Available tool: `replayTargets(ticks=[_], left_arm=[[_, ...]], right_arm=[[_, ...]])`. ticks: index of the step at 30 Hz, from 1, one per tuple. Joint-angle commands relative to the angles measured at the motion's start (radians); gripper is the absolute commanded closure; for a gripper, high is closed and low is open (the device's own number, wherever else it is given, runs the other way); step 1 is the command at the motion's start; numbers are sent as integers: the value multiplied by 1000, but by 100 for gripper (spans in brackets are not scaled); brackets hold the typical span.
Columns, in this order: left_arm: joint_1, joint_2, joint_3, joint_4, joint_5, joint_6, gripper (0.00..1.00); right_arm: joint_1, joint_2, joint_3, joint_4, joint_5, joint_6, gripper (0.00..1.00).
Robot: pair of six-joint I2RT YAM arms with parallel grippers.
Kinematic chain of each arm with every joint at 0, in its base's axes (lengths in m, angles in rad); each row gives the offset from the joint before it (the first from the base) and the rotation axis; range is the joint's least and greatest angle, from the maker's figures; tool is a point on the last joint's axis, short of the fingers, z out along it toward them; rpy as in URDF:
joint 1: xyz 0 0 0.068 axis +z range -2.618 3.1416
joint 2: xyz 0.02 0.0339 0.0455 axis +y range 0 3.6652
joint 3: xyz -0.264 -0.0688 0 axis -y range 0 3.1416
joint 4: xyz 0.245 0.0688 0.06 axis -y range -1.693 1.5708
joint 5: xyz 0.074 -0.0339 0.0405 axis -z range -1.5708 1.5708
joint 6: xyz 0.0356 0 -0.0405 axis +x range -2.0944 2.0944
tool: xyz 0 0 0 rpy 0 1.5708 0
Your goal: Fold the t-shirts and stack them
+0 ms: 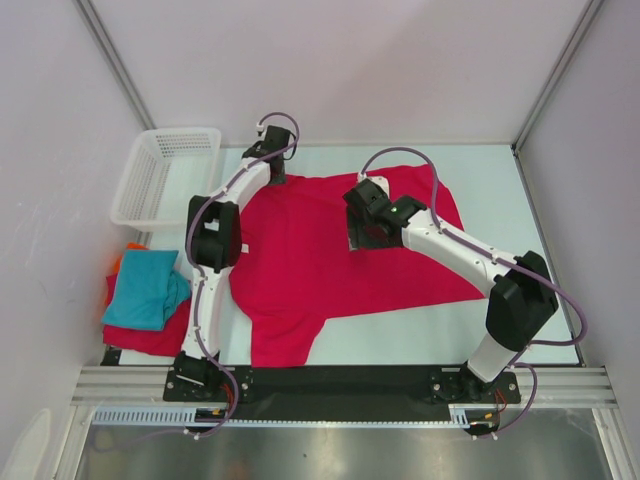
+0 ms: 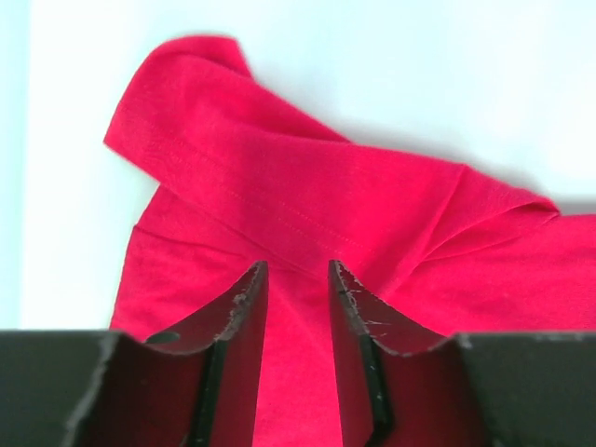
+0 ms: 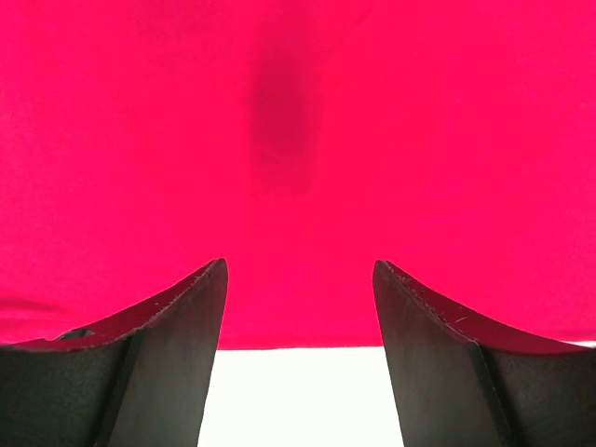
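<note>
- Right now the crimson t-shirt lies spread across the middle of the table in the top view, with one sleeve reaching toward the lower centre of the frame.
- My left gripper sits at the shirt's upper left corner in that view, over the sleeve there.
- From my left wrist, the left gripper has its jaws parted by only a narrow gap. The crimson t-shirt shows through that gap and fills the centre of the frame, its sleeve creased and doubled over.
- I cannot tell whether my left fingertips touch the cloth.
- My right gripper is over the shirt's upper middle in the top view, right of centre.
- From my right wrist, the right gripper is spread wide. The crimson t-shirt covers the whole upper part of the frame, and its straight edge runs across between my fingers.
- Below that edge, bare table shows at the bottom centre.
- At the left edge of the top view is a folded pile: a teal t-shirt on a red t-shirt, with an orange t-shirt peeking out behind.
- Above the pile, in the upper left, stands a white mesh basket.
</note>
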Motion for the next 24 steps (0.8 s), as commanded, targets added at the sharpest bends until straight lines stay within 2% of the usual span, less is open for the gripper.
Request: replayTargets(ticks=[1,3,6,11,14,17,21,24], left_arm=[[1,10,43,59,48,24,63],[1,13,41,63,60,21,60],[1,13,41,69,86,21,43],[1,12,34,84,120,30,33],[-2,18,27,99,141,37,34],[-10,29,23,105,166,43,40],[-14,42,17,107,169,41,53],[-14,39,6,104,175,35,57]], right_arm=[[2,5,51,-11,18,-18,31],[2,9,57,-15,18,-18,31],[2,19,66,-20,20,-18,31],[6,29,72,-22,18,-17,31],[6,34,77,-28,18,-17,32],[8,38,78,-32,21,-15,32],[8,42,78,-34,23,-17,32],[6,48,81,-34,21,-17,32]])
